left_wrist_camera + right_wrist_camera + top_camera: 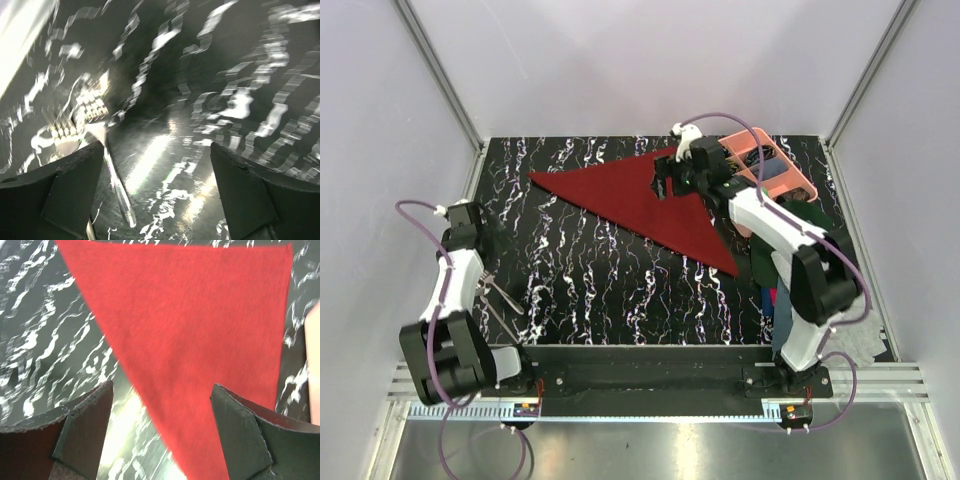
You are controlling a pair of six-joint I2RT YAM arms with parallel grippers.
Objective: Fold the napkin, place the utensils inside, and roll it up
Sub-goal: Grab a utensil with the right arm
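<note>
A black, white-veined tabletop point(620, 290) sits between pale walls. The one napkin point(630, 195) lies at far centre as a flat triangle. The right fingers point(665, 182) hover over its far right corner, spread wide and empty. The utensils point(505, 300), at least two slim pieces, lie near left under the left fingers point(75, 195), which are also wide apart and empty. Bare tabletop separates napkin and utensils. A clothes pile point(790, 270) and a salmon tray point(770, 165) crowd the napkin's right tip.

Our left arm point(455, 290) and right arm point(780, 225): white shells over black joints, each trailing a looped purple cable point(412, 202). Our left gripper point(155, 150) and right gripper point(161, 387) carry matte black, wedge-shaped fingers point(240, 435). Black bases point(775, 378) anchor both.
</note>
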